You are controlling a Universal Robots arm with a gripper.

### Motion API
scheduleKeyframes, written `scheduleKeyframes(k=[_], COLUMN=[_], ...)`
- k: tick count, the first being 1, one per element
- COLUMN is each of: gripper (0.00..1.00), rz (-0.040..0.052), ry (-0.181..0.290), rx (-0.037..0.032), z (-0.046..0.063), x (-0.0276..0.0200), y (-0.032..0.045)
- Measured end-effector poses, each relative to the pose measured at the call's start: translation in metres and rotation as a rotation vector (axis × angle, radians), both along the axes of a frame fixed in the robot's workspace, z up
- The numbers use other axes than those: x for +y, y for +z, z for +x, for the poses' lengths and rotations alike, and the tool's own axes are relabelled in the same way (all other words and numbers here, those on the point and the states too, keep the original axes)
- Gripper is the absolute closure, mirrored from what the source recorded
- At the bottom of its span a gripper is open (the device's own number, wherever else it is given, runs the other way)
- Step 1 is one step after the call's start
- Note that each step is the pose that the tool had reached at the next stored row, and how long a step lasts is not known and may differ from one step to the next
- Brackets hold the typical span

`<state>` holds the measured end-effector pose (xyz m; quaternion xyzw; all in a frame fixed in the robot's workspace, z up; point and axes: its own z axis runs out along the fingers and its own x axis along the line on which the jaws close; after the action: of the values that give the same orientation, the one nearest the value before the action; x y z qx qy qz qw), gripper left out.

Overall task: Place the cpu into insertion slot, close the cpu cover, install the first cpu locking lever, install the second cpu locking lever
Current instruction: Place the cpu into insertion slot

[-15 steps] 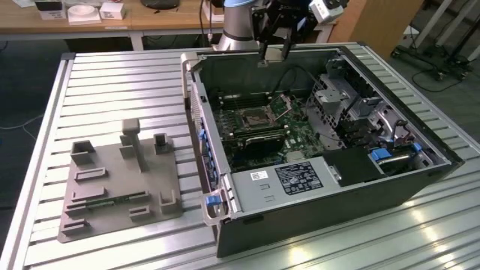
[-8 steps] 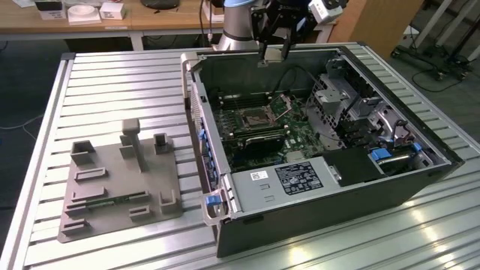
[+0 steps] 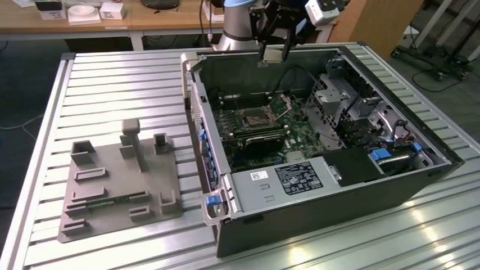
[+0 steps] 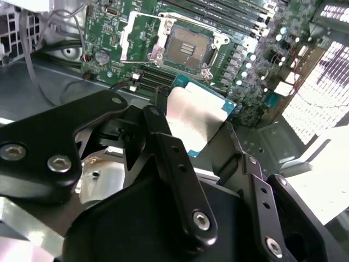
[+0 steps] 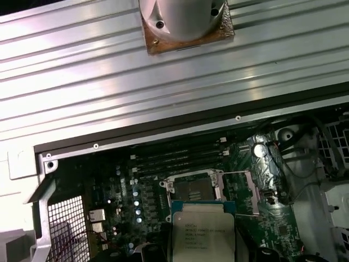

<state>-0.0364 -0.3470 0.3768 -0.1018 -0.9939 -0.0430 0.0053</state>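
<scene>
1. The hand (image 3: 272, 52) hangs above the open computer case (image 3: 315, 219) that stands on the table (image 3: 112, 79).
2. It's closed part-way on the cpu (image 4: 197, 120): in the second wrist view a black finger (image 4: 166, 147) presses each of two opposite edges, and the chip sits flat between them with its silvery top showing.
3. The insertion slot (image 4: 187, 49) lies below the hand and a little ahead of the chip, well apart from it. Its dark centre is bare, with green motherboard (image 4: 103, 38) all around.
4. The cpu cover (image 4: 126, 33) is swung up off the socket and lies back to one side of it, so the way down looks clear.
5. My read: this is step one, placing the cpu, with the chip carried but not yet seated. The cover and both locking levers are not yet dealt with.
6. What the placement calls for, as I judge it: bring the chip squarely over the socket, edges parallel to the rim, and lower it level so no corner lands first.
7. Watch-out: the upright cover sits near the descent path, and a tilted chip could catch on the socket rim.
</scene>
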Motion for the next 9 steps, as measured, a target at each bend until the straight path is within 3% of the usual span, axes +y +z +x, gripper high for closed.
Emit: scheduleKeyframes(k=[9], gripper=[0.46], rz=[0.0000], ry=[-0.007], rx=[-0.0001], z=[-0.0016], x=[0.0000], y=[-0.0002])
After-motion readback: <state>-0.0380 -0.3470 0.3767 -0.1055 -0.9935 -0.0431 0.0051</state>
